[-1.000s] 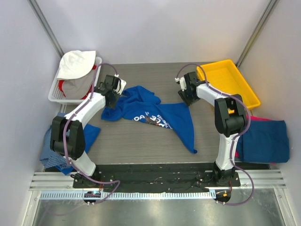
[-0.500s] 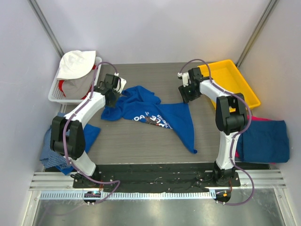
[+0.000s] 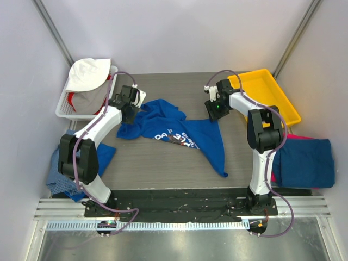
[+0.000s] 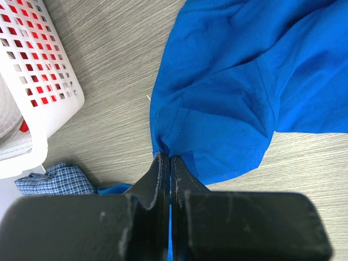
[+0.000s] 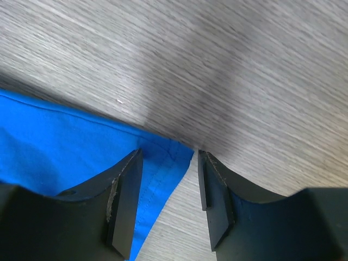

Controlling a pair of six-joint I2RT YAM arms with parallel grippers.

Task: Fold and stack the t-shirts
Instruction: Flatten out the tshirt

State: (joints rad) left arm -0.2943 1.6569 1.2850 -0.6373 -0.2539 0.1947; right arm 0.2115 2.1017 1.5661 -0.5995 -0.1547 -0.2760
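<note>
Near right, beside the arm base: dark blue t-shirt [image 3: 304, 155] folded, stacked on a magenta one [image 3: 299, 137]. Near left: blue cloths [image 3: 57, 176] heaped by the other base. Mid-counter [image 3: 163, 163]: royal blue t-shirt [image 3: 179, 130], crumpled, print up, one end trailing toward the bases. Left hand [image 4: 166, 159] clamped tight on a bunched hem at that shirt's left edge. Right hand [image 5: 167, 157] apart, straddling the shirt's far-right corner; corner between the fingers, not pinched yet. Probably the spread-out step, fold not begun. Cloth light and limp, likely to sag and drag on the wood; best taken at hem corners, deep enough not to slip out. Far: white basket [image 3: 62, 111] left, yellow tray [image 3: 263, 89] right.
</note>
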